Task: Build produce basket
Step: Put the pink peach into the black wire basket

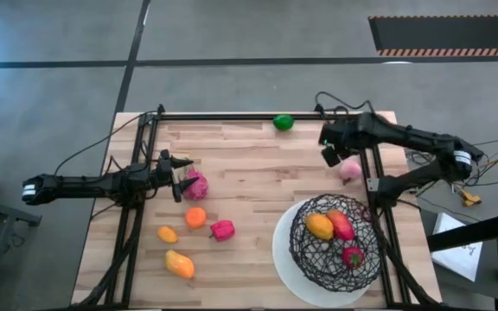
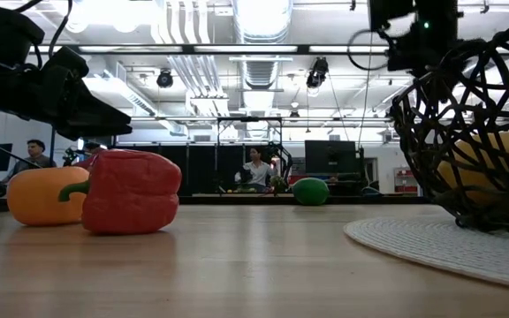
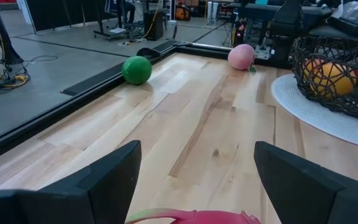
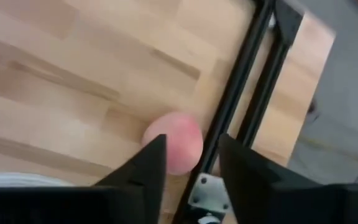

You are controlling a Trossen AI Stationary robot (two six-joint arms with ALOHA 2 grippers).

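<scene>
Three fruits sit in the basket [image 1: 298, 250]; seven lie outside. Left gripper [image 1: 180, 179] open over a magenta fruit [image 1: 196, 185]; right gripper [image 1: 331, 147] open above a pink peach [image 1: 349, 169].

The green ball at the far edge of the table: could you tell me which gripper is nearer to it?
Right. The right gripper hovers above the pink peach, a short way from the green ball; the left gripper sits across the table over the magenta fruit.
</scene>
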